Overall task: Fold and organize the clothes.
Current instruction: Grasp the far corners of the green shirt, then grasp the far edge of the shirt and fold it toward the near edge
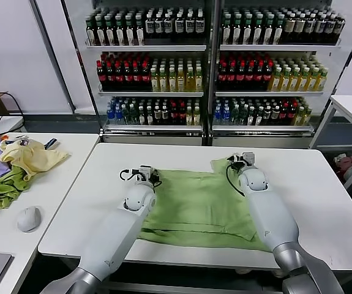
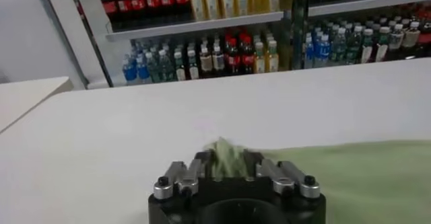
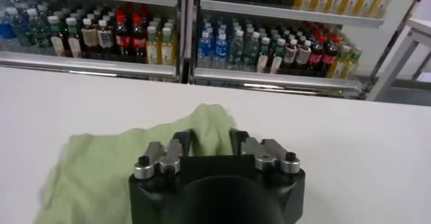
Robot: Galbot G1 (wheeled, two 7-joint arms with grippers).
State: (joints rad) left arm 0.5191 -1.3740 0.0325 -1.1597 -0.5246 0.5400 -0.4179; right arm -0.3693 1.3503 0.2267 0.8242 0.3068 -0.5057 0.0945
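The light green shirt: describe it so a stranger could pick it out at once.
In front of the drink shelves stands a white table. The light green shirt lies spread on it, its far edge between the jaws of the left gripper and the right gripper, both closing on it. Unlike the heap of clothes on the side table, it lies alone and flat.

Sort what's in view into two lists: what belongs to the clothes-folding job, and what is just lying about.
Part of the job:
- light green shirt, spread on the white table
- left gripper, closing on the shirt's edge
- right gripper, closing on the shirt's far corner

Just lying about:
- pale yellow garment on the side table
- darker green cloth
- computer mouse
- bottle shelves
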